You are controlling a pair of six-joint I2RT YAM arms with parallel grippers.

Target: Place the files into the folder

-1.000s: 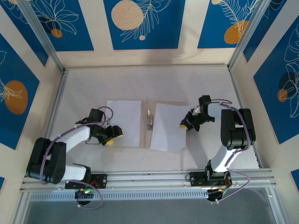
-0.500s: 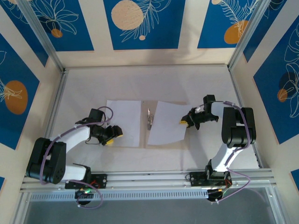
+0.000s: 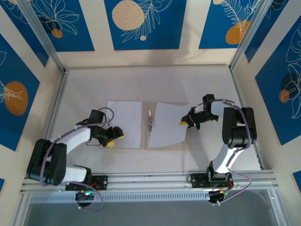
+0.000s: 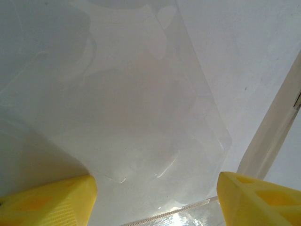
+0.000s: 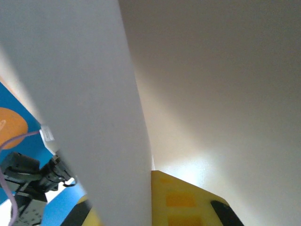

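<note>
Since a second back the right-hand plain white paper sheet (image 3: 165, 125) has tipped up and slid toward the spine. Left fingers (image 4: 47, 202) sit released over the other white sheet (image 3: 124, 123), probably guarding it inside the open tan card folder (image 3: 164, 147) on the desk (image 3: 94, 84). Right fingers (image 5: 183, 202) stay clenched on the raised sheet's edge, guessing to tuck it in.

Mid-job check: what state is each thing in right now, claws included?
Folder: open, lying flat.
Clip: lying along the folder's spine, holding no paper.
Left sheet: flat on the folder's left half, not held.
Right sheet: pinched at its right edge, that edge raised.
Left claw: open, at the left sheet's near left corner.
Right claw: shut on the right sheet.
</note>
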